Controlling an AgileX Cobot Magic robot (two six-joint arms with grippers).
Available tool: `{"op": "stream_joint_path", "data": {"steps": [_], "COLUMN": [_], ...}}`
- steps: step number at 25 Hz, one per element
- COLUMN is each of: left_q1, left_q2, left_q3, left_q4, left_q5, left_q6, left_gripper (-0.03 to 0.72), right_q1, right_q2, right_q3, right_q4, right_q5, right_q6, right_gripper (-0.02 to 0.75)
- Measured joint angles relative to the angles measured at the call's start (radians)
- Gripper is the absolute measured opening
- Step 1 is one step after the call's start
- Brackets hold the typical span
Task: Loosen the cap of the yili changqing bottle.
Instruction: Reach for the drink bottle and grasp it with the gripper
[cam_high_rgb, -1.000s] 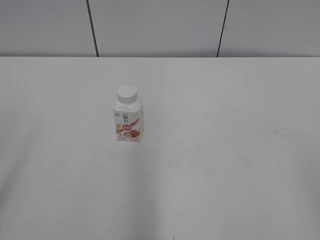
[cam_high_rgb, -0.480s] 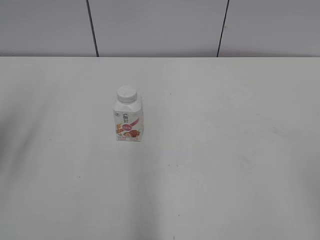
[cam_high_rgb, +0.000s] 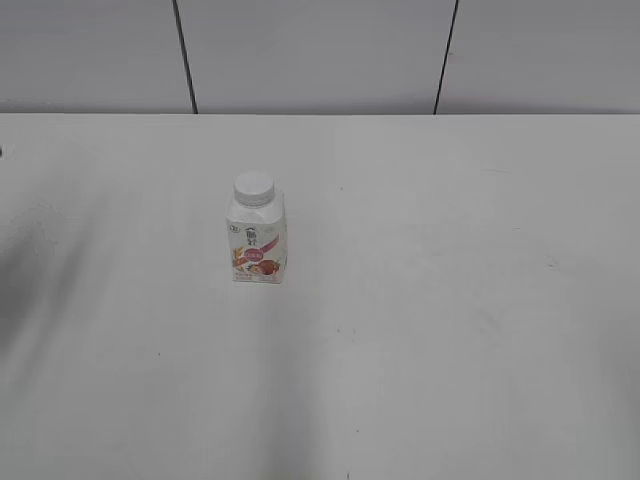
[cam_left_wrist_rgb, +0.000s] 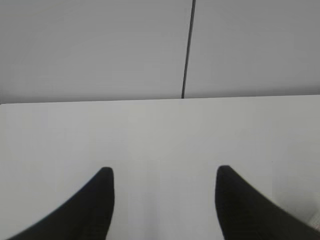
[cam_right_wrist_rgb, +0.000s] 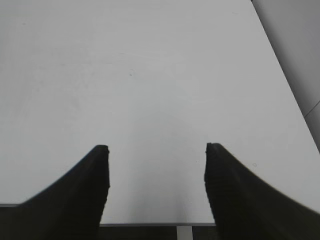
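The yili changqing bottle (cam_high_rgb: 257, 243) stands upright on the white table, left of centre in the exterior view. It is small, white and squarish, with a red-pink fruit label. Its white ribbed cap (cam_high_rgb: 254, 187) sits on the neck. Neither gripper shows in the exterior view. In the left wrist view my left gripper (cam_left_wrist_rgb: 164, 172) is open and empty over bare table, facing the back wall. In the right wrist view my right gripper (cam_right_wrist_rgb: 156, 150) is open and empty over bare table. A bit of the bottle shows at the lower right edge of the left wrist view.
The white table (cam_high_rgb: 450, 300) ends at a grey panelled wall (cam_high_rgb: 320, 50) with dark seams. A soft shadow lies on the table at the far left (cam_high_rgb: 25, 290). The right wrist view shows the table's right edge (cam_right_wrist_rgb: 285, 75) and its near edge.
The bottle has not moved. The shadow on the table's left side has grown darker and spread.
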Motion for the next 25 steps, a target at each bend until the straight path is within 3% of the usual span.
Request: {"op": "stream_joint_path", "data": {"steps": [4, 7, 13, 19, 22, 25], "left_q1": [0.000, 0.000, 0.030, 0.125, 0.140, 0.140], "left_q2": [0.148, 0.257, 0.439, 0.631, 0.711, 0.785], "left_q3": [0.000, 0.000, 0.000, -0.037, -0.102, -0.173], "left_q4": [0.281, 0.482, 0.887, 1.134, 1.209, 1.266], "left_q5": [-0.182, -0.330, -0.558, -0.725, -0.753, -0.770], "left_q6": [-0.278, -0.404, -0.439, -0.463, -0.506, -0.534], "left_gripper": [0.405, 0.405, 0.382, 0.371, 0.434, 0.591], "right_q1": [0.000, 0.000, 0.000, 0.000, 0.000, 0.000], "right_q2": [0.000, 0.000, 0.000, 0.000, 0.000, 0.000], "right_q3": [0.000, 0.000, 0.000, 0.000, 0.000, 0.000], "right_q4": [0.000, 0.000, 0.000, 0.000, 0.000, 0.000], "right_q5": [0.000, 0.000, 0.000, 0.000, 0.000, 0.000], "right_q6": [0.000, 0.000, 0.000, 0.000, 0.000, 0.000], "right_gripper": [0.482, 0.482, 0.482, 0.482, 0.482, 0.482]}}
